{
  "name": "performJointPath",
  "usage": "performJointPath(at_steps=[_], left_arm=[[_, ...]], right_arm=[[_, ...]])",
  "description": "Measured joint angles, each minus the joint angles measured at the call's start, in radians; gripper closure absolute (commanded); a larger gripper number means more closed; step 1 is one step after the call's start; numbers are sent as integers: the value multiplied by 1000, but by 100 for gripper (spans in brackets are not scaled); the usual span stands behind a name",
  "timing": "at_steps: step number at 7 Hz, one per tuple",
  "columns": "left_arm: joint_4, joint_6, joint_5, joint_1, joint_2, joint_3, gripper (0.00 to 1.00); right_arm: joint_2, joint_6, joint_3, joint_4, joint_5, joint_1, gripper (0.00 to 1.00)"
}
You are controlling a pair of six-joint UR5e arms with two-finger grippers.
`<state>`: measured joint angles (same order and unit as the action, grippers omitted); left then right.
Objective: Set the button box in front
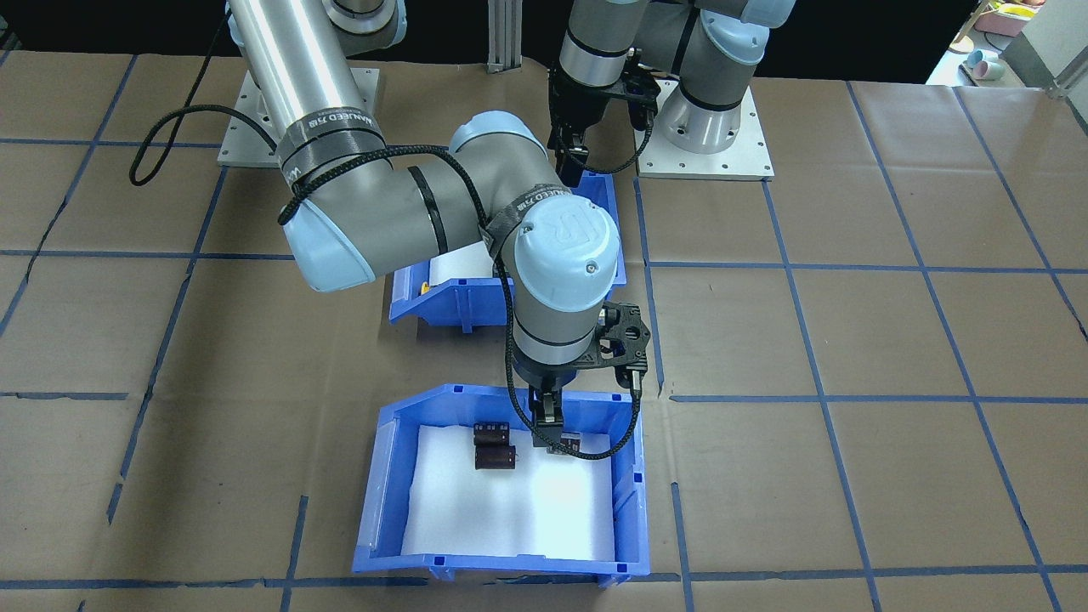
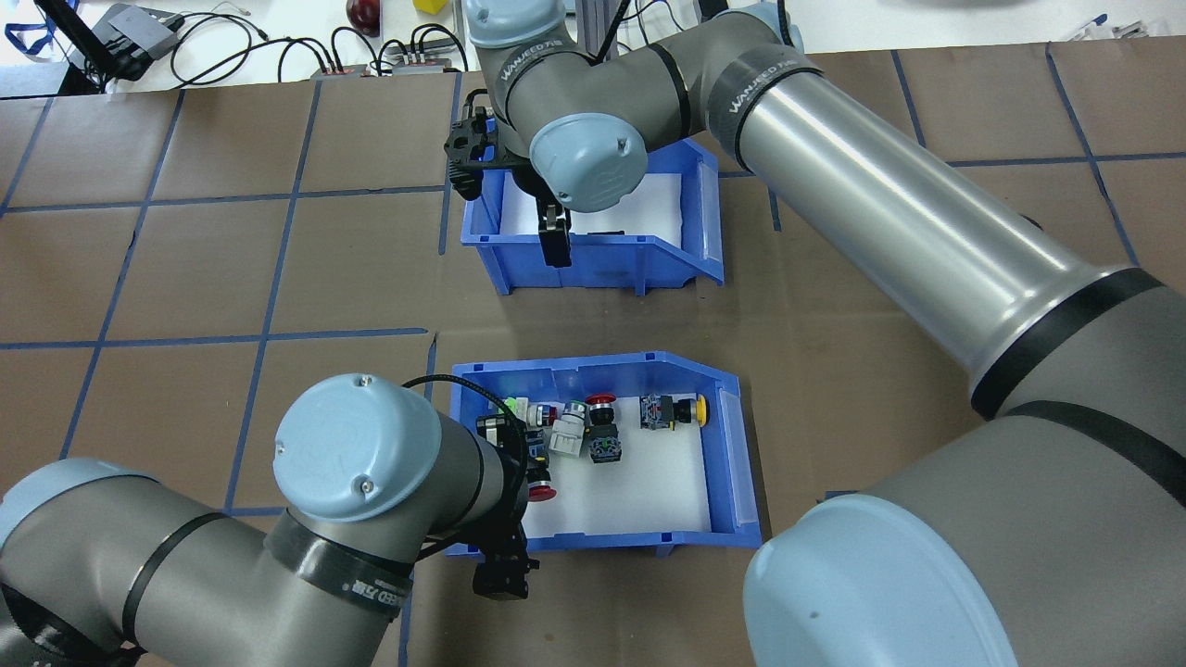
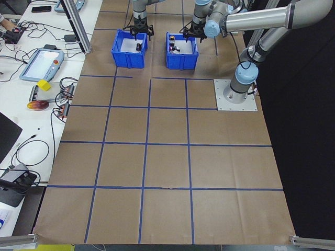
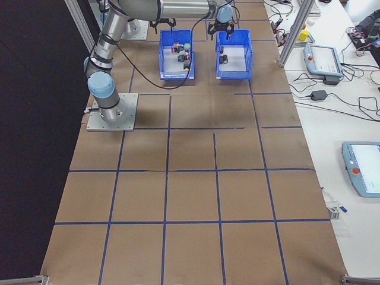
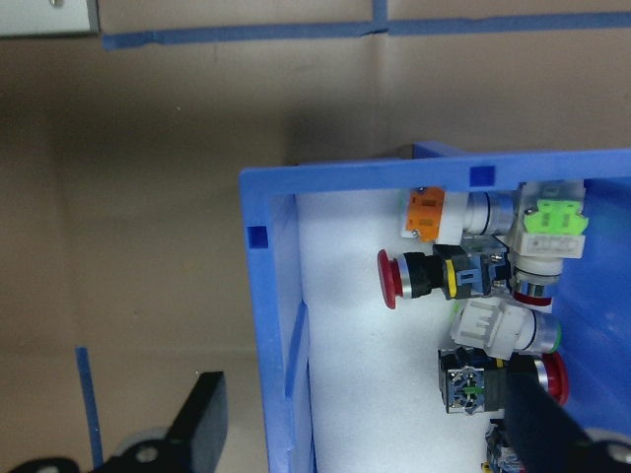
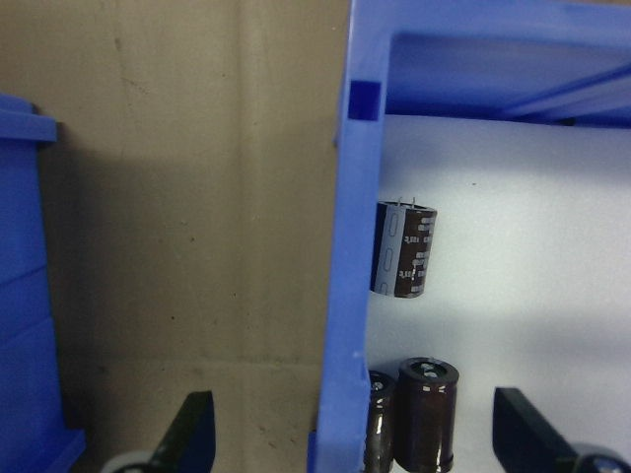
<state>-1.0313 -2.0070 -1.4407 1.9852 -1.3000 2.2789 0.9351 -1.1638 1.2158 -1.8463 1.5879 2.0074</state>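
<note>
So the button box (image 2: 593,372) is sitting about midway along the bench (image 2: 185,278), on the robot's side. The other blue bin (image 2: 602,261) is straight past it toward the operators' edge, with a strip of bare brown paper between the two, so they're not touching. Inside the button box there's a clump of switches up against the far-left part of the white floor: a red mushroom button (image 5: 394,278), an orange one (image 5: 424,212) and a green-capped one (image 5: 554,217). A yellow-capped switch (image 2: 690,410) lies off on its own toward the right wall. The left gripper (image 5: 370,429) is above the box's robot-side wall, near the left corner. In the wrist view it's spread wide and straddling that wall, with one finger (image 5: 202,419) outside over the paper and the other finger (image 5: 542,434) inside over the floor. There's a clear gap on both sides of the wall, so it isn't pinching anything. The right gripper (image 6: 350,434) is in much the same pose on the other bin, parted wide with the bin's robot-side wall running up between the fingers and nothing gripped. That bin only has dark cylinders in it. One (image 6: 404,251) lies just beside the wall and a pair (image 6: 426,414) sits close to the gripper. Both bins are flat on the bench.
</note>
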Motion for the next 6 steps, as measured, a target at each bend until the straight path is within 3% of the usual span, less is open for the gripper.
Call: performJointPath(at_steps=[1, 2, 4, 6], left_arm=[[21, -17, 4, 25, -2, 13, 1], [27, -30, 5, 41, -6, 23, 2], [32, -37, 4, 49, -25, 36, 4], [37, -42, 2, 52, -62, 38, 7]], right_arm=[[-6, 1, 39, -54, 1, -2, 10], [-7, 8, 77, -109, 2, -2, 40], [-1, 29, 101, -135, 31, 1, 80], [6, 33, 101, -134, 58, 3, 90]])
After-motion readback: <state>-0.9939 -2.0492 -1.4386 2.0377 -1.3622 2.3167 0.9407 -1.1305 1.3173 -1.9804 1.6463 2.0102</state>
